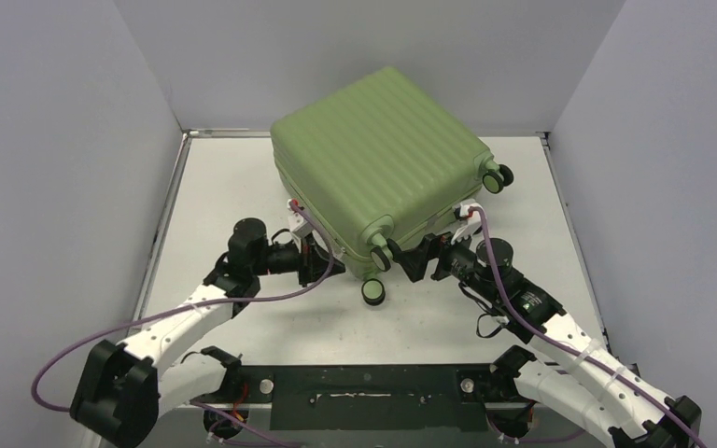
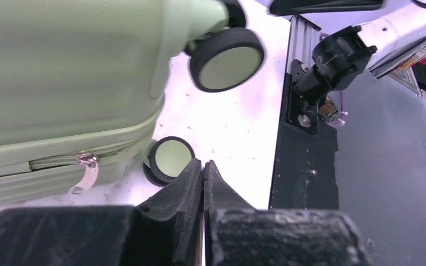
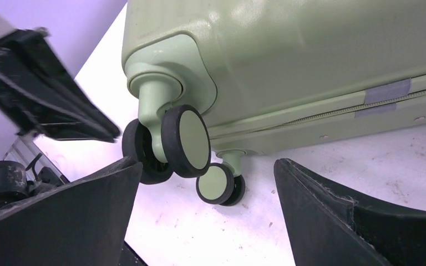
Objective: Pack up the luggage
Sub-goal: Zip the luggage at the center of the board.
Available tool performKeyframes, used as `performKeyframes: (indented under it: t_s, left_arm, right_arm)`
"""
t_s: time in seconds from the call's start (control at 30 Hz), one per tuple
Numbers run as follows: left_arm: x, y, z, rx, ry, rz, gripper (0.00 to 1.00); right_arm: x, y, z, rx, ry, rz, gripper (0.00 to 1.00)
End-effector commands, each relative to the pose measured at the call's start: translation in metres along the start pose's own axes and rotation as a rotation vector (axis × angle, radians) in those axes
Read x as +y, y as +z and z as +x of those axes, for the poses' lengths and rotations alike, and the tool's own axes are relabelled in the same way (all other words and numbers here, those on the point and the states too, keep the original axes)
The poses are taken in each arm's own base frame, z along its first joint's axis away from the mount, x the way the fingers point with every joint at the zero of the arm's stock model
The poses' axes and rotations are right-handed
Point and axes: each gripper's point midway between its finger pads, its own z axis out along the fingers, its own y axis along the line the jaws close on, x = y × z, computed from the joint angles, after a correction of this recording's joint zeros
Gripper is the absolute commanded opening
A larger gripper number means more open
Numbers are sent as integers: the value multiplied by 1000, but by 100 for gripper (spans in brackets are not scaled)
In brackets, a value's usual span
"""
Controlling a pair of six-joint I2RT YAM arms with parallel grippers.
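Note:
The light-green ribbed luggage (image 1: 378, 168) lies closed on the white table, wheels toward the arms. My left gripper (image 1: 322, 261) is shut and empty at the near-left side of the case, close to its zipper pull (image 2: 87, 172) and a lower wheel (image 2: 171, 159). My right gripper (image 1: 415, 259) is open and empty, facing the near corner with the upper wheel (image 3: 186, 141) and lower wheel (image 3: 216, 184) between its fingers (image 3: 333, 221). The lining is hidden.
The table (image 1: 243, 187) is walled by grey panels at left, right and back. A black base plate (image 1: 373, 387) runs along the near edge. The suitcase's far wheels (image 1: 497, 177) stick out at the right.

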Motion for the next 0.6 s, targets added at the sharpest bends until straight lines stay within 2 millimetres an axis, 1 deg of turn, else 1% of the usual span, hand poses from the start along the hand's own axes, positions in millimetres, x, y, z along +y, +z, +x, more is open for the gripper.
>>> performKeyframes:
  t_s: [0.0,0.03,0.07,0.13,0.17,0.2,0.23,0.33,0.43,0.57]
  left_arm:
    - [-13,-24,-4,19,41,-60,0]
    - [-5,-29,-7,5,59,-132,0]
    - [9,-37,-13,-22,84,-238,5]
    - [23,-46,-16,-44,109,-334,39]
    - [29,-49,-17,-48,123,-364,52]
    - [33,-50,-17,-50,128,-391,61]
    - [39,-51,-16,-44,130,-413,66]
    - [52,-49,-11,-4,144,-457,69]
    - [58,-39,-6,39,172,-483,69]
    - [54,-18,2,68,258,-527,69]
  right_arm:
    - [9,0,-13,-60,2,-35,93]
    - [9,0,-13,-60,2,-37,93]
    - [9,1,-13,-60,4,-38,93]
    - [10,2,-13,-57,3,-42,93]
    - [11,2,-14,-57,2,-44,93]
    - [12,3,-14,-58,0,-45,93]
    - [12,3,-15,-58,1,-44,93]
    - [12,2,-18,-66,0,-42,93]
    - [12,1,-19,-69,6,-37,93]
    - [11,0,-19,-70,13,-31,93]
